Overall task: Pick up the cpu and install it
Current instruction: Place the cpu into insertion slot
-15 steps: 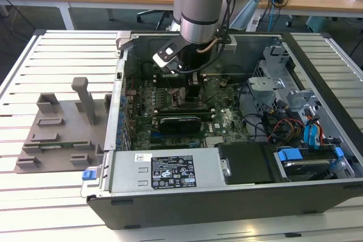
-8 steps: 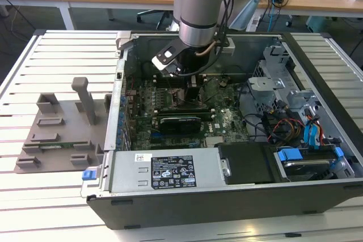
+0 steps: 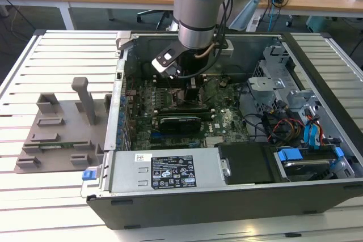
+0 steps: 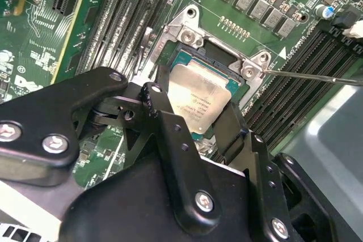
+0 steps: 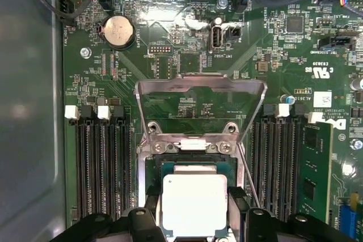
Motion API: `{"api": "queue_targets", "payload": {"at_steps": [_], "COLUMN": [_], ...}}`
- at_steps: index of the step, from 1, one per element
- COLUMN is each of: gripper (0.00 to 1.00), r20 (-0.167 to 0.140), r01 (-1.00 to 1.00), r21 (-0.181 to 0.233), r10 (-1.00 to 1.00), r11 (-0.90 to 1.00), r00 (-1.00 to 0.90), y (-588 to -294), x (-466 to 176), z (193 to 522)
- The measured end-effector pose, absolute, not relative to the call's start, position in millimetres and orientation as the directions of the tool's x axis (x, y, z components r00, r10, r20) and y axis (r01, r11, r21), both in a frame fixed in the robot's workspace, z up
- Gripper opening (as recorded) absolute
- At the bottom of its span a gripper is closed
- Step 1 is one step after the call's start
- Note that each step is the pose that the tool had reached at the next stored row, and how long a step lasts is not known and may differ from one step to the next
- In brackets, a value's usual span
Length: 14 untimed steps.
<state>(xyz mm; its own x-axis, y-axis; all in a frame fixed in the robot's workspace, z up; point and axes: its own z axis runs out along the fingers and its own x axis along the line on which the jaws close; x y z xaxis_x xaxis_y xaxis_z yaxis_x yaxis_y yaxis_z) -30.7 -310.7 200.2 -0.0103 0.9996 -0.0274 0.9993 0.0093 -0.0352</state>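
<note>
Tool [image 4: 193,114] clamped on the cpu [image 5: 194,205], at the open motherboard socket [image 5: 187,147].

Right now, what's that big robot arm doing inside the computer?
The robot arm reaches down into an open computer case. Its gripper has its fingers closed on two sides of the cpu, the small silvery square chip, right at the socket on the green motherboard. The socket's metal cover is flipped up and open. Whether the chip is fully seated can't be told.
</note>
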Motion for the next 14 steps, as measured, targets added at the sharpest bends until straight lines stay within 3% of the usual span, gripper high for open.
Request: {"api": "queue_targets", "payload": {"at_steps": [9,11,14], "gripper": [0.55,0.62,0.62], "r20": [-0.027,-0.027,-0.027], "r01": [0.999,0.999,0.999], "r21": [-0.035,-0.035,-0.035], "r10": [1.000,1.000,1.000], "r11": [0.010,0.010,0.009], "r00": [-0.011,-0.010,-0.010], "y": [-310.6,-310.6,-310.6], "x": [-30.7,-30.7,-30.7], "z": [197.9,197.9,197.8]}}
